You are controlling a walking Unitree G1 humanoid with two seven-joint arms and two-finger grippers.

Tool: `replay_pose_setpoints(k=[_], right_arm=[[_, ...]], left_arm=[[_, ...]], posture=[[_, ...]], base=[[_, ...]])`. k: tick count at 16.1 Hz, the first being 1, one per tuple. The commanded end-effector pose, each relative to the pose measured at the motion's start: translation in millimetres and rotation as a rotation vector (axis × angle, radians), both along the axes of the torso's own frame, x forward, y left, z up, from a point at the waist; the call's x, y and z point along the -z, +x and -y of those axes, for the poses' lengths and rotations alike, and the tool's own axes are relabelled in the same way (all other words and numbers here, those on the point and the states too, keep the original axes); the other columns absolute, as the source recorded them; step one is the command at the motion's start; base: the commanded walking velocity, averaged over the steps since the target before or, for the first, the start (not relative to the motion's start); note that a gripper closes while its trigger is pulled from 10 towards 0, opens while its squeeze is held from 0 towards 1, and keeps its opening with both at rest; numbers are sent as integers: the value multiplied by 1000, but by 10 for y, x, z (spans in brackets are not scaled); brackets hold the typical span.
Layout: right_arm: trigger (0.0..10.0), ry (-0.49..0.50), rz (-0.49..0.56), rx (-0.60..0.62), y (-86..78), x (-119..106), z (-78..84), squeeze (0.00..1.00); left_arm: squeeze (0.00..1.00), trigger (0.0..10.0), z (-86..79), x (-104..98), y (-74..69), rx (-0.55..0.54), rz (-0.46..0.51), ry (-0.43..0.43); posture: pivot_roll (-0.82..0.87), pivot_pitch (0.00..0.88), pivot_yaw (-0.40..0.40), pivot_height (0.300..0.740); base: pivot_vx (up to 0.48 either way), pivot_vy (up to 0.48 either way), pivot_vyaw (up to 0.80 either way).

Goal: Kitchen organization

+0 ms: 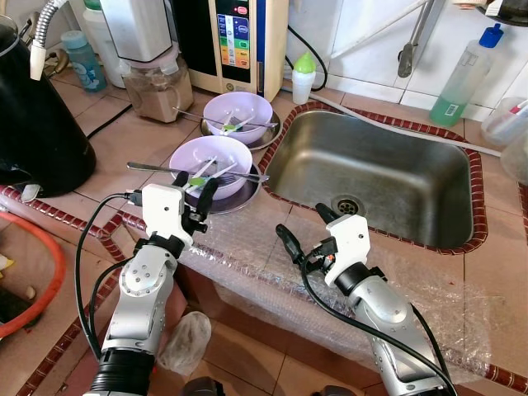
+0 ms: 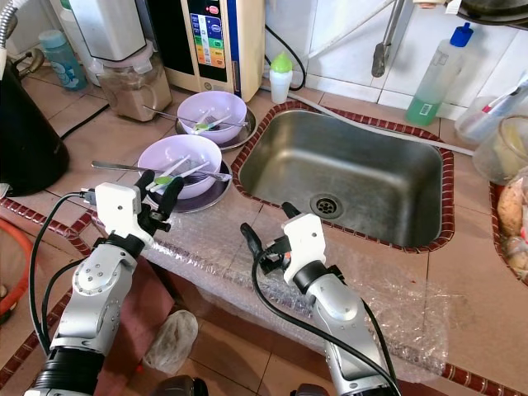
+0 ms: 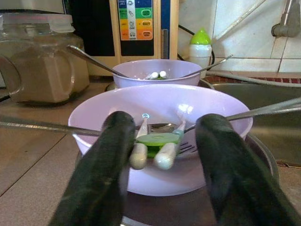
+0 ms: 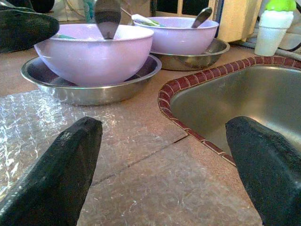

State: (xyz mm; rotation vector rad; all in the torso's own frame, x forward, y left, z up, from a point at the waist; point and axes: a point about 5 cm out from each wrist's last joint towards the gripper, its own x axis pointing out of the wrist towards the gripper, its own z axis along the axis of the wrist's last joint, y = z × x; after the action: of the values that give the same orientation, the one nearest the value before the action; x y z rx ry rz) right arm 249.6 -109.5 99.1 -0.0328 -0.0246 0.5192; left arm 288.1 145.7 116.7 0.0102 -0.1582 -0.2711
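Observation:
Two lilac bowls stand on steel plates left of the sink. The near bowl [image 1: 210,159] holds a green-and-white utensil [image 3: 157,141] and a long spoon and a fork across its rim. The far bowl [image 1: 238,115] also holds cutlery. My left gripper [image 1: 195,185] is open at the near bowl's front rim, its fingers [image 3: 110,160] on either side of the green utensil's handles. My right gripper [image 1: 304,226] is open, low over the bubble wrap [image 1: 272,256] at the counter's front edge, between the near bowl's plate [image 4: 94,89] and the sink [image 1: 371,177].
A black kettle [image 1: 33,115] stands at the left. A blender jar [image 1: 157,82], a microwave oven [image 1: 235,41] and a small green-capped bottle [image 1: 304,76] line the back. A dish soap bottle [image 1: 466,78] is behind the sink. A plastic bag [image 1: 186,338] lies on the floor.

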Motion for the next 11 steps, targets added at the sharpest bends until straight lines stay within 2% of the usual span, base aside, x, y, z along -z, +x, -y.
replay_pose_setpoints(k=[1,4,5,11], right_arm=[[10000,5,13,-1,10,-49,-5,0],[10000,29,7,-34,-2,-63,-35,0],[10000,62,2,-129,-67,-95,-129,0],[10000,140,-24,-174,-37,-166,-121,0]], left_arm=[[0,0,-25,-16,3,1,7,4],[0,0,-1,-40,-45,27,20,0],[0,0,3,-44,-63,32,22,1],[0,0,9,-163,-113,30,67,3]], posture=[[-40,53,29,740],[-40,48,30,740],[-40,47,32,740],[-31,45,31,740]], base=[[0,0,0],[0,0,0],[0,0,0],[0,0,0]])
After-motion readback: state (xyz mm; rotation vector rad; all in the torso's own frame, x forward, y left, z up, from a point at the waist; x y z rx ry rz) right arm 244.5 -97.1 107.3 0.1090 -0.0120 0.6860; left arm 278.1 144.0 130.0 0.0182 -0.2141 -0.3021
